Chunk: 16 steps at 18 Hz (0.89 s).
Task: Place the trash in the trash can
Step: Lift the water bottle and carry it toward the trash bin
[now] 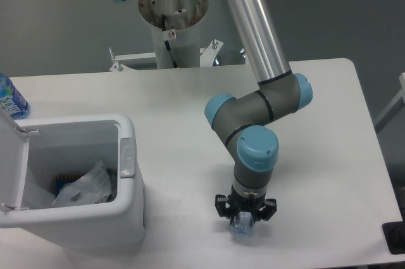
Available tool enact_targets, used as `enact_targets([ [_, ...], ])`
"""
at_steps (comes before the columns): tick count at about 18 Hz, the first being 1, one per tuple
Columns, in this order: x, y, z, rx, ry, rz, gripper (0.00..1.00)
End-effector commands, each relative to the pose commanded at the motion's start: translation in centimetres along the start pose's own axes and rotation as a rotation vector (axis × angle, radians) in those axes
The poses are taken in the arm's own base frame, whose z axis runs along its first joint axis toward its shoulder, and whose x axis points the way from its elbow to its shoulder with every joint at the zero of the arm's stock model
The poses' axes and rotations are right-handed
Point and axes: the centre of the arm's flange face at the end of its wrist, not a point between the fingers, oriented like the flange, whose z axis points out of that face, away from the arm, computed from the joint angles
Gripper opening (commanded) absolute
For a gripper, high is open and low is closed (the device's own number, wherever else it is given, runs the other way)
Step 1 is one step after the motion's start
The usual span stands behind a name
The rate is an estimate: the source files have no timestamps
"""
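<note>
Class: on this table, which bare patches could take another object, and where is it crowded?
Bare: the strip between the trash can and the end effector, and the right side beyond the arm. Crowded: the left edge, with the can and blue-labelled bottle.

white table (190, 117) | blue-label bottle (11, 99) at far left edge, upright

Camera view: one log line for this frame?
gripper: down at crushed bottle, near table edge, jaws around it | wrapper: in trash can | lid: open | bottle: not yet binned
</note>
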Motion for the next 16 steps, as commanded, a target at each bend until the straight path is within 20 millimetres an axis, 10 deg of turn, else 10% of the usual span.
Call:
enact_targets([
  [10,-2.4,-9.8,-21.6,0.449,0.024,-0.27,0.53],
  [16,-0.9,-10.9,-27.4,0.54,0.047,-0.295,0.53],
])
